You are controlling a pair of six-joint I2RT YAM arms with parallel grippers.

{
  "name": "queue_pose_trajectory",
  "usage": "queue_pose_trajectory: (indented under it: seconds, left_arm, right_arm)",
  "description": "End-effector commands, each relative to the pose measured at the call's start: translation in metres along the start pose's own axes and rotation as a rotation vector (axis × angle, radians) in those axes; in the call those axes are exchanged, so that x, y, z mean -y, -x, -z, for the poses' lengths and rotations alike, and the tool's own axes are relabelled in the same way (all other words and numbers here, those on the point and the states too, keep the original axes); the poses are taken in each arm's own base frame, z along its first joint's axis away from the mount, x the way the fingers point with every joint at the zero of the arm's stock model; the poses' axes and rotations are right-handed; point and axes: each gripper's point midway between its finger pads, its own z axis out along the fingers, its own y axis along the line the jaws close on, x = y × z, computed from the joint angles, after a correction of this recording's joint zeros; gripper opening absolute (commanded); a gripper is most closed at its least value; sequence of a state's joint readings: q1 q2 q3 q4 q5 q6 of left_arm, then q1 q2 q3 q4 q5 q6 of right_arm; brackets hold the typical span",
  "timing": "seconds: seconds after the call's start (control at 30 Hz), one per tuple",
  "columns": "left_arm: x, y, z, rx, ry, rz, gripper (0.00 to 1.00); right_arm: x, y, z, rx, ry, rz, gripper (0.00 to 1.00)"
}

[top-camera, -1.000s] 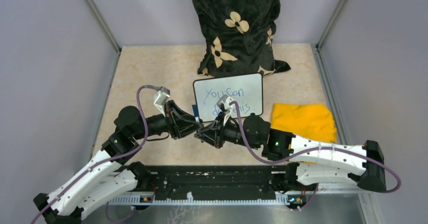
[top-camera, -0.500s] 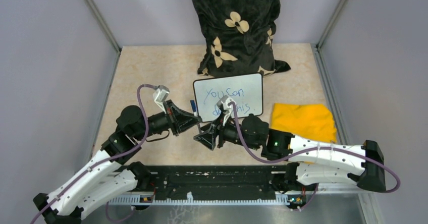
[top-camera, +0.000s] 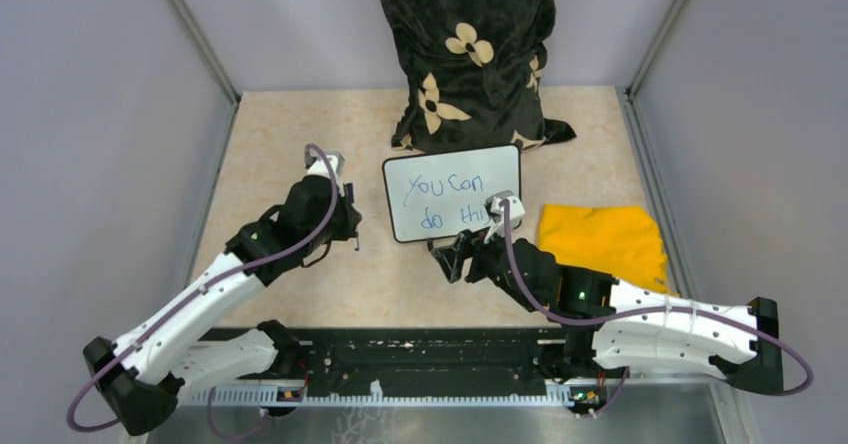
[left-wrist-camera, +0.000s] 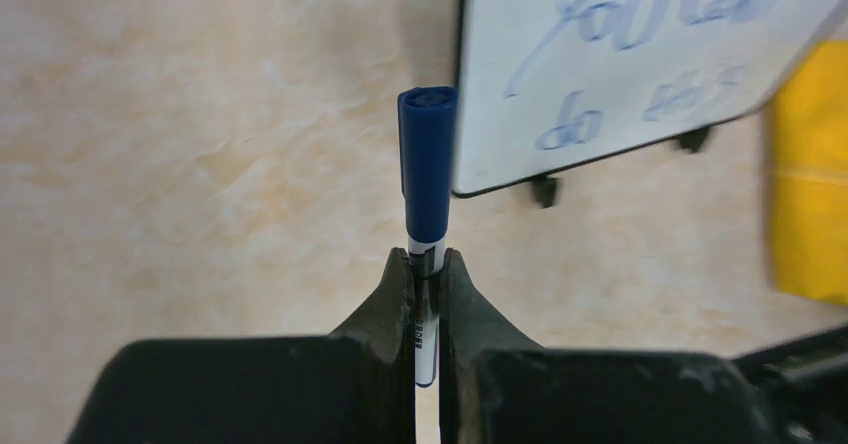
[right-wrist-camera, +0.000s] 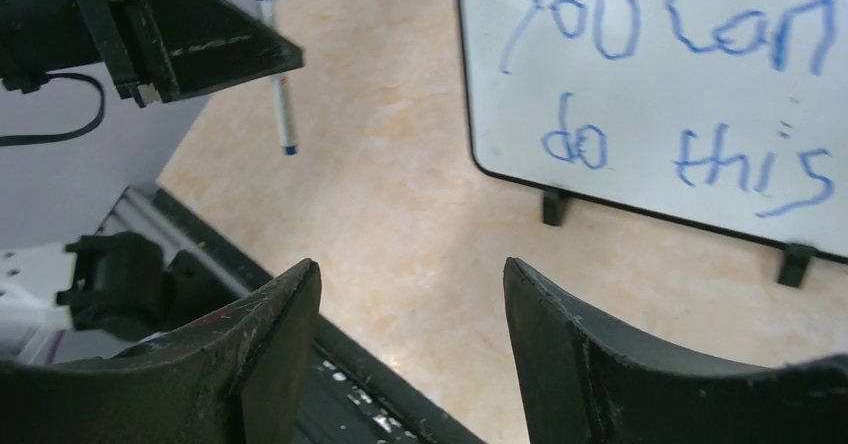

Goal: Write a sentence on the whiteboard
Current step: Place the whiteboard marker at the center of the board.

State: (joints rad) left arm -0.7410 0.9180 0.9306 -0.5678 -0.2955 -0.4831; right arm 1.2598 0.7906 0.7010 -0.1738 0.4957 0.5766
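Black-fingered, pinched blue-capped marker (left-wrist-camera: 425,194) tight in left gripper (left-wrist-camera: 427,264). Held right gripper (right-wrist-camera: 412,274) wide apart, empty, facing whiteboard (right-wrist-camera: 640,104).

Small white whiteboard (top-camera: 452,202) w/ thin blk frame, rounded corners, standing on 2 small blk feet, approx centre of scene, blue handwritten sentence (right-wrist-camera: 660,29) "You can / do this", 2 lines, legible

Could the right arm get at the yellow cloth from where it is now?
Probably yes: the right gripper is open and empty, and the yellow cloth lies close beside that arm with nothing on it.
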Motion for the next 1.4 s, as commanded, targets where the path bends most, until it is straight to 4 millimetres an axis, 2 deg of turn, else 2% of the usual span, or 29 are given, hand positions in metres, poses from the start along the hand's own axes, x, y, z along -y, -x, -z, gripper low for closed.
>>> queue_pose_trajectory:
  seconds: [0.0, 0.17, 0.3, 0.5, 0.77, 1.0, 1.23, 1.37]
  left_arm:
    - [-0.063, -0.021, -0.01, -0.116, 0.267, -0.066, 0.0]
    - [-0.096, -0.046, -0.041, -0.248, 0.268, 0.054, 0.0]
    - [-0.109, -0.045, -0.059, -0.288, 0.324, 0.005, 0.0]
    - [-0.127, -0.052, -0.087, -0.382, 0.4, -0.065, 0.0]
    - [-0.12, -0.07, -0.113, -0.444, 0.354, -0.019, 0.0]
    - [-0.117, -0.091, -0.116, -0.431, 0.303, 0.018, 0.0]
    - [-0.115, -0.097, -0.12, -0.445, 0.287, 0.023, 0.0]
    - [-0.112, -0.101, -0.123, -0.47, 0.275, 0.035, 0.0]
  right_arm:
    - [0.048, 0.003, 0.004, 0.085, -0.215, -0.029, 0.67]
    - [0.061, -0.004, 0.004, 0.098, -0.253, -0.013, 0.66]
    - [0.069, -0.01, 0.004, 0.092, -0.278, 0.018, 0.66]
    - [0.067, -0.013, 0.002, 0.07, -0.266, 0.047, 0.65]
    - [0.065, -0.018, -0.005, 0.045, -0.279, 0.048, 0.66]
    - [0.065, -0.013, -0.013, 0.058, -0.334, 0.025, 0.67]
    - [0.078, 0.004, -0.006, 0.072, -0.424, 0.076, 0.68]
    - [0.079, 0.004, -0.005, 0.07, -0.406, 0.072, 0.67]
